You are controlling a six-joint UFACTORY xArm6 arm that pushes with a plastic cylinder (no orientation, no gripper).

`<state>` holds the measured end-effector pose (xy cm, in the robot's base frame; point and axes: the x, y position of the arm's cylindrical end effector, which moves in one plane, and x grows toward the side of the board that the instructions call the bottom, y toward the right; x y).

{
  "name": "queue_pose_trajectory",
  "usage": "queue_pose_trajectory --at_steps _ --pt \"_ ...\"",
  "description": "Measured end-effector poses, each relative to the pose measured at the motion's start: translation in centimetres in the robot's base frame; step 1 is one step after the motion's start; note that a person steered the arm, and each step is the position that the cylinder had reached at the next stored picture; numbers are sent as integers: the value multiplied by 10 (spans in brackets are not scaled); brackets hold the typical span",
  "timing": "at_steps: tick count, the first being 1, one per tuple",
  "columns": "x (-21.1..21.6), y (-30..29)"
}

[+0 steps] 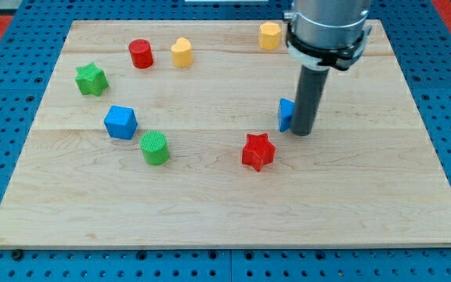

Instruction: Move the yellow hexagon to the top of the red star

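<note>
I read this as a robotics lab bench: a pale wooden board point(225, 211) lies on a blue perforated base plate point(6, 78) with a regular grid of holes, the kind used for fixing test rigs. My arm's grey cylindrical housing point(326, 23) hangs over the board, and small moulded test pieces sit on it, among them a red star point(257, 151) and a green cylinder point(154, 147). No household or shop furnishing shows in the view.
</note>
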<state>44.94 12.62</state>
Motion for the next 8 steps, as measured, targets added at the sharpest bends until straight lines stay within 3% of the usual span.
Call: queue_pose_trajectory --at_steps 1,2,3,4,5,8 --pt "4 70" --pt "-47 148" --pt "-127 163" --pt "-212 137" --pt "-257 82" --pt "-238 -60"
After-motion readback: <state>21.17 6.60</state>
